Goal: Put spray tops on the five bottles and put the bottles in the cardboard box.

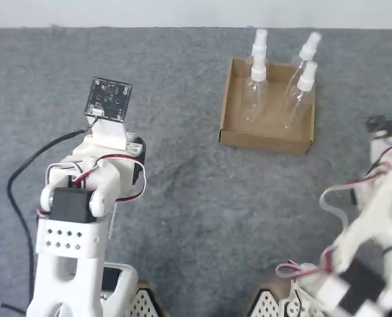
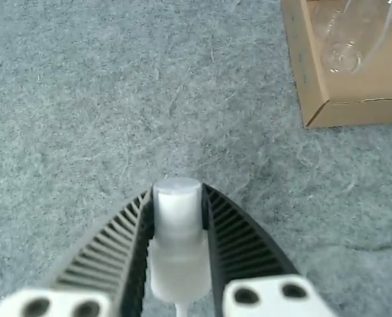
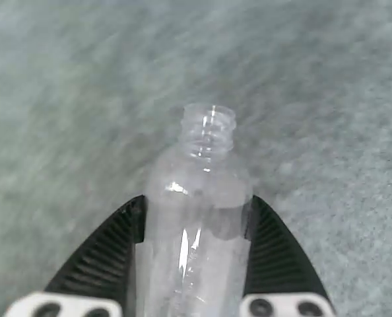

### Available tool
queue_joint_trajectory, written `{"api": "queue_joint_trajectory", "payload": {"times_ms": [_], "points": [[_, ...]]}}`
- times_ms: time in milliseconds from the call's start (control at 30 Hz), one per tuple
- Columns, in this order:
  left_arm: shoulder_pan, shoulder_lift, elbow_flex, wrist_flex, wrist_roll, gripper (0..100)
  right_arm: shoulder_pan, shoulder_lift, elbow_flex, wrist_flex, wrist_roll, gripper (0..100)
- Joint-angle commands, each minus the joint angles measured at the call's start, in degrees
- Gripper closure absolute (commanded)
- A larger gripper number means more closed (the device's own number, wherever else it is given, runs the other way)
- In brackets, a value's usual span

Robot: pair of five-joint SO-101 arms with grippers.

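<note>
Middle of the table point(image 1: 202, 198) is wide open between the left arm point(image 1: 77, 218) and right arm point(image 1: 374, 211), right up to the cardboard box point(image 1: 267, 140) near the far edge. Four bottles point(image 1: 254, 92) crowd the box, with a bare strip between the pairs.

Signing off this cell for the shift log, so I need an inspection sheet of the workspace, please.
Surface: grey fibrous mat.
Job's things: cardboard box holds four bottles with spray tops on; fifth bottle uncapped; one separate spray top.
Clutter: nothing seen.
Grippers: left gripper shut on the spray top; right gripper shut on the fifth bottle.
Cables: black cable beside the left arm; white wire loop at the right arm.
Surroundings: pale wall behind the mat.
</note>
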Motion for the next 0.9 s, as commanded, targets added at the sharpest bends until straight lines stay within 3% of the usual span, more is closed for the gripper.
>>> {"api": "queue_joint_trajectory", "payload": {"times_ms": [0,133,267,367,867], "points": [[-0.18,-1.85,-0.31,0.35,0.62,98,1.10,13.41,-13.89,-1.10,-3.16,95.0],[-0.18,-1.49,-0.31,0.35,0.53,98,0.84,24.48,-22.68,-0.31,-3.69,94.0],[-0.09,-1.49,-0.31,0.35,0.53,98,0.84,29.76,-27.78,2.95,-3.43,83.7],[-0.09,-1.49,-0.31,0.35,0.53,98,0.66,30.55,-29.45,4.00,-3.34,78.3],[-0.44,-1.49,-0.22,0.44,0.35,98,-3.21,31.08,-35.43,11.03,-3.25,73.0]]}}
